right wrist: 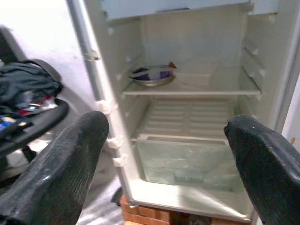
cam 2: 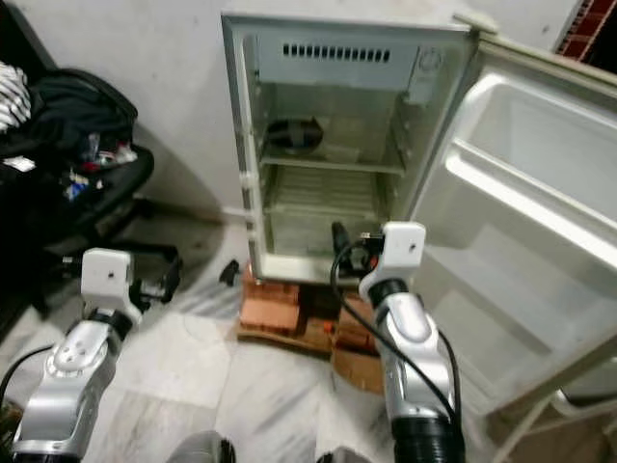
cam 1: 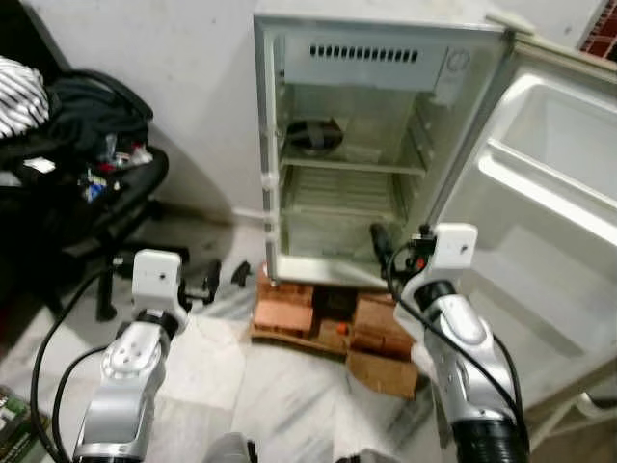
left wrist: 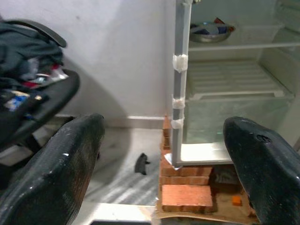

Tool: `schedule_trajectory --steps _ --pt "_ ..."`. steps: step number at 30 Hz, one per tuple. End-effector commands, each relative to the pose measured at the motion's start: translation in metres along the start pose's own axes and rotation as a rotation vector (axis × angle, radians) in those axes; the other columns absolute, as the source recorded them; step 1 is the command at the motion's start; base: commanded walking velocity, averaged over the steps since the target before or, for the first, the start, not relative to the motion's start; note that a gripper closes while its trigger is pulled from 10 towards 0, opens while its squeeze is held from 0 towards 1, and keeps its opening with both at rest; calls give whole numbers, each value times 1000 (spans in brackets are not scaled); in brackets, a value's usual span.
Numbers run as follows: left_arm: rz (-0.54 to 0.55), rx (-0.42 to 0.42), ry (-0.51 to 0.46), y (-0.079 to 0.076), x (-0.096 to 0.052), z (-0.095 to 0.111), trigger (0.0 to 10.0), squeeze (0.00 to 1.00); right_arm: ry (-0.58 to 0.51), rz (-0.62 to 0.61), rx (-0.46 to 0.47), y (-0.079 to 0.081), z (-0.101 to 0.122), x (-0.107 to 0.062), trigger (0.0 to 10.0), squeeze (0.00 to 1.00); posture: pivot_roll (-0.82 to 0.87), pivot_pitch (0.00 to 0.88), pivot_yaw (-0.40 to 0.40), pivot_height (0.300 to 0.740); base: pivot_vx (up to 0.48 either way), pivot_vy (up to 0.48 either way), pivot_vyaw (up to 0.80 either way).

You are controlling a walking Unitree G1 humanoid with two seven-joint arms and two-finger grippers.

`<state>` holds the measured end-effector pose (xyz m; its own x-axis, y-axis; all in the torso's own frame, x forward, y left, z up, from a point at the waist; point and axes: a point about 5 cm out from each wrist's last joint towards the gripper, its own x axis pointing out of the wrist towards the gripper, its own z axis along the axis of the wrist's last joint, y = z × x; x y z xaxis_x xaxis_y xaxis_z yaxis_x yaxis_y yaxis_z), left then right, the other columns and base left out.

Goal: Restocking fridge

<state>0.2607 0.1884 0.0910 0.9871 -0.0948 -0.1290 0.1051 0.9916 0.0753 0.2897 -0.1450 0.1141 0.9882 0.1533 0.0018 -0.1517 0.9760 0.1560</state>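
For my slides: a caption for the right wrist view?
Open right gripper faces the open white fridge, a round metal bowl on its upper shelf.

You see two silver arms, white boxes at the wrists, looping black cables, and textured black fingers (left wrist: 70, 159).

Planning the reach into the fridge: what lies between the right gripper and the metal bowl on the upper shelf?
Nothing: in the right wrist view, open air runs from the right gripper, fingers spread, to the bowl on the shelf.
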Motion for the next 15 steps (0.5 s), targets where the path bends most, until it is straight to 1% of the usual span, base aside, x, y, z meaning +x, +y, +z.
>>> schedule_trajectory --steps 1,4,7,11,13,15 --pt "-4 -6 6 0 0 -3 10000 0 -2 -7 -11 -2 2 2 10000 0 71 0 -9 740 -285 0 0" --pt "-9 0 5 -1 1 -2 10000 0 -5 -14 -19 -3 2 3 10000 0 70 0 -6 740 -269 0 0" --pt "-11 9 7 -1 0 -1 10000 0 -5 -54 -51 -9 3 1 10000 0 69 0 -10 740 -270 0 0" --pt "-16 12 11 -1 -2 -2 10000 0 1 -86 -55 -14 1 -2 10000 0 71 0 -11 740 -266 0 0" --pt "-13 11 20 -1 -3 -5 10000 0 26 -141 -54 -21 -4 -4 10000 0 73 0 -17 740 -266 0 0" --pt "-11 9 23 0 -3 -6 10000 0 34 -156 -50 -23 -5 -5 10000 0 73 0 -17 740 -266 0 0"
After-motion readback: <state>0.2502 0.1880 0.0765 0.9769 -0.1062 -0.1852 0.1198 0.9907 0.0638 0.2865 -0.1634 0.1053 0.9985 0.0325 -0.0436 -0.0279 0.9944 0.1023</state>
